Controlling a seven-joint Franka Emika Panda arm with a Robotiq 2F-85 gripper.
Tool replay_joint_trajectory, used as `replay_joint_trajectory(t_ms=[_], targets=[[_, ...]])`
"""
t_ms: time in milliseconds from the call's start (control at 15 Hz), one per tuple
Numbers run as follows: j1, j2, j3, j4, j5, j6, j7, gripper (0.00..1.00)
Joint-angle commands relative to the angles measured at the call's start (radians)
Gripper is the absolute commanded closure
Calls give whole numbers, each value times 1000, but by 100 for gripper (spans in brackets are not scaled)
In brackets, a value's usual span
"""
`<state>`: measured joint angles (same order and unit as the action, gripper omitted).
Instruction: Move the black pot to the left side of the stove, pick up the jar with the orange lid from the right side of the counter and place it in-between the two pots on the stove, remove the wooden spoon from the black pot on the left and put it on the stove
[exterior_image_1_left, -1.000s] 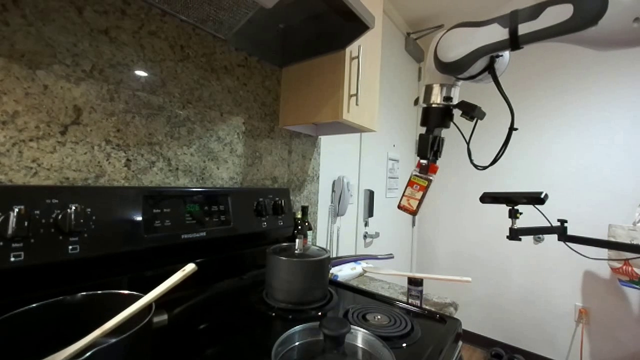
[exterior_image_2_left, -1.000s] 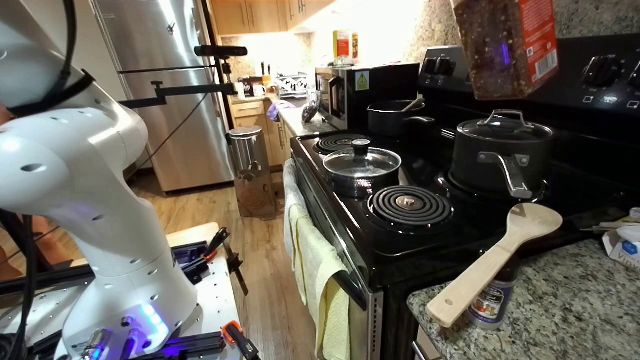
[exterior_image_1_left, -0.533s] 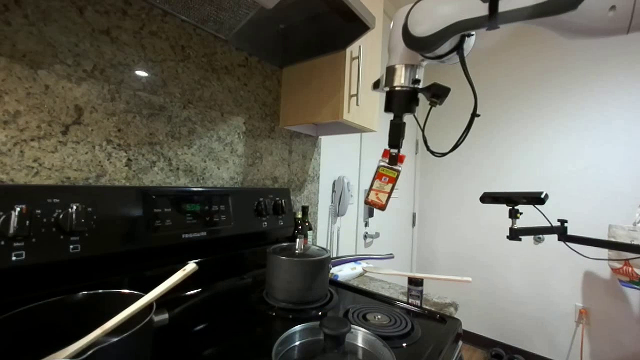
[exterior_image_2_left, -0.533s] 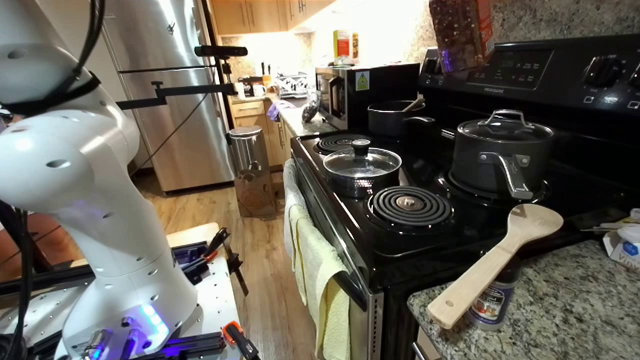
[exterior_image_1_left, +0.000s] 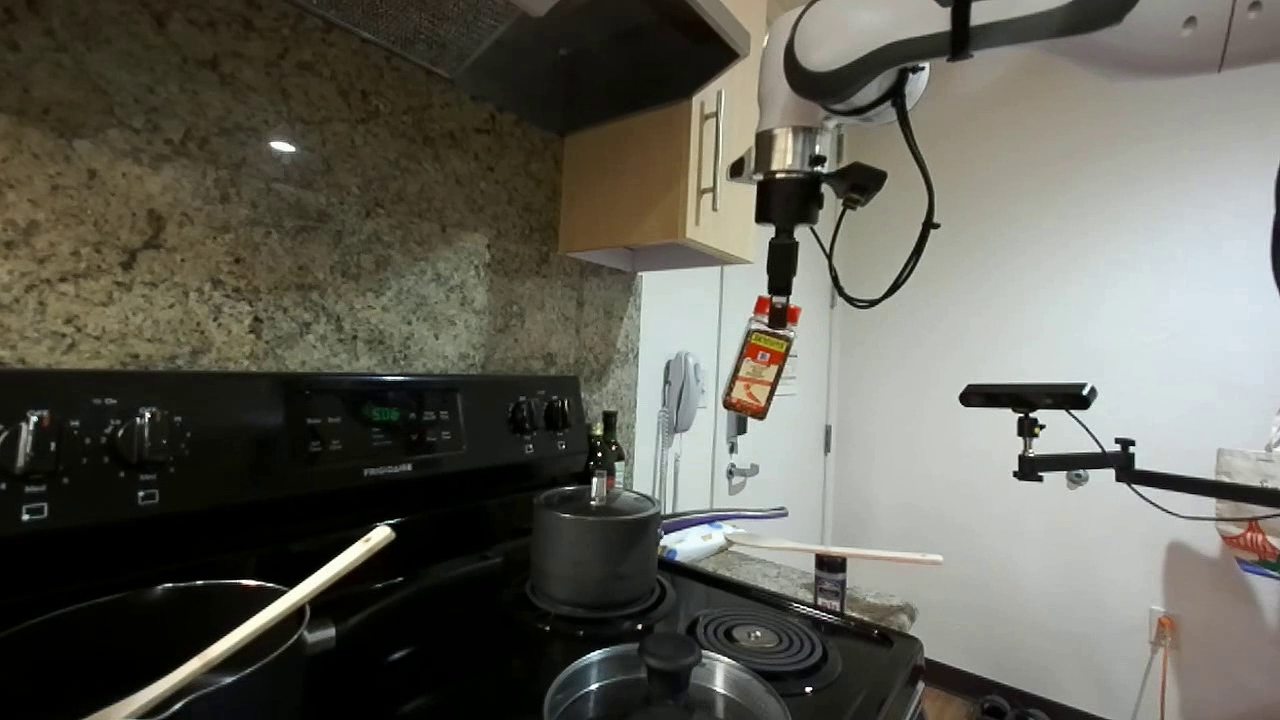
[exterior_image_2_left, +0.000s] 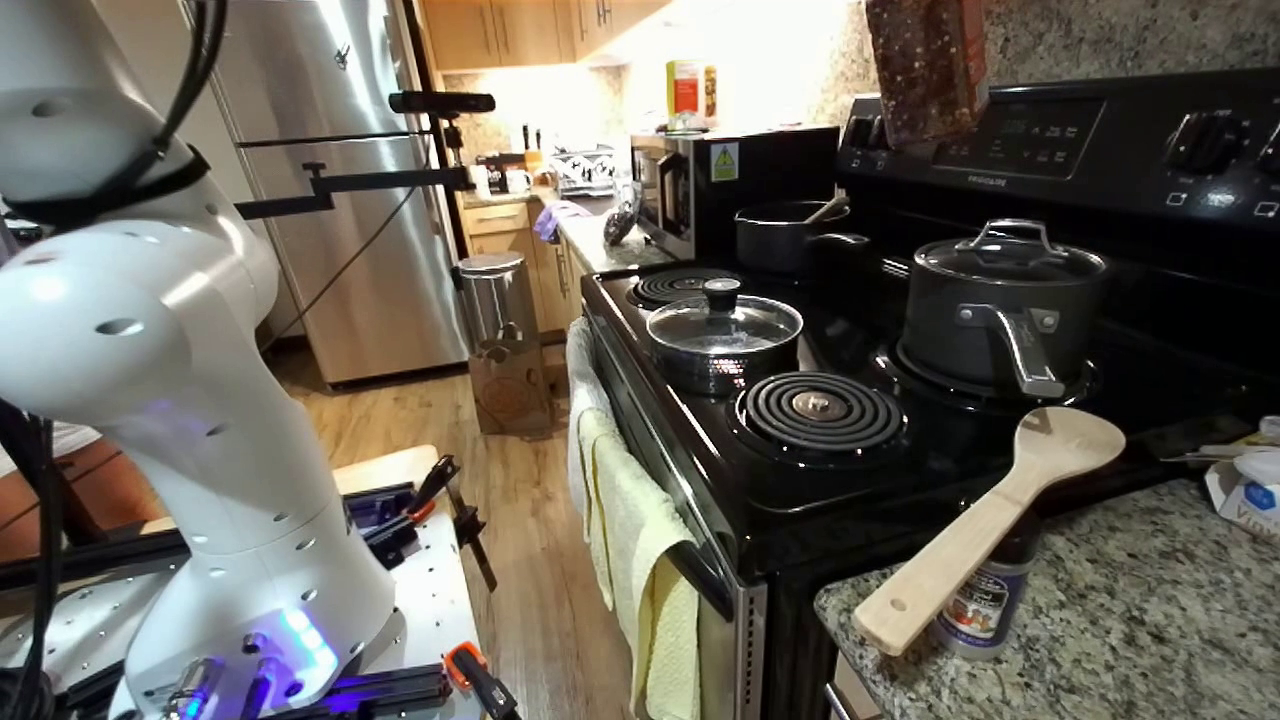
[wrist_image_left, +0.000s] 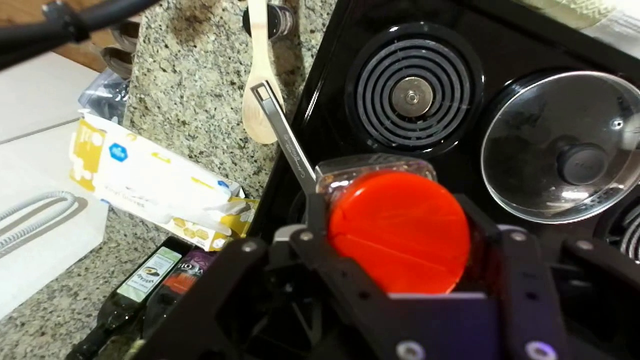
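A clear-sided jar (exterior_image_1_left: 761, 360) has a bright orange-red lid (wrist_image_left: 400, 232), reddish-brown contents (exterior_image_2_left: 915, 80) with pale flecks, and a red and cream label (exterior_image_1_left: 757, 375) banded in yellow. The glossy stove (exterior_image_2_left: 785, 488) is black, its clock digits (exterior_image_1_left: 385, 413) green. The wide, round black pot (exterior_image_2_left: 773, 243) is edged in silver; the lidded metal pot (exterior_image_1_left: 595, 550) is dark grey. A slim wooden spoon (exterior_image_1_left: 247, 632) is pale cream. The granite counter (exterior_image_2_left: 1120, 600) is speckled beige, brown and black.

Gap on the stove (exterior_image_1_left: 440, 640)
Black pot (exterior_image_2_left: 775, 248) and grey saucepan (exterior_image_2_left: 950, 340) flank it; pot's wooden spoon (exterior_image_1_left: 260, 616) juts up, glass-lidded pan (exterior_image_2_left: 722, 365) stands in front.
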<state>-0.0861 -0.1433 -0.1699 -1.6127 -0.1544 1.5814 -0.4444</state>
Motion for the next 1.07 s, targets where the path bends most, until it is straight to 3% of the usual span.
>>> replay_joint_trajectory(t_ms=[0,467,533,733,800,1000], targets=[[34,149,57,235,-56,-136,-96,63],[61,439,140,563,-120,-256,-343,63],[74,340,129,415,-86,-192,-240,38],[71,424,130,501,-98,-211,-299,38],[70,431,130,512,-98,-213,-304,63],[93,471,167,543,-57,-172,-372,63]])
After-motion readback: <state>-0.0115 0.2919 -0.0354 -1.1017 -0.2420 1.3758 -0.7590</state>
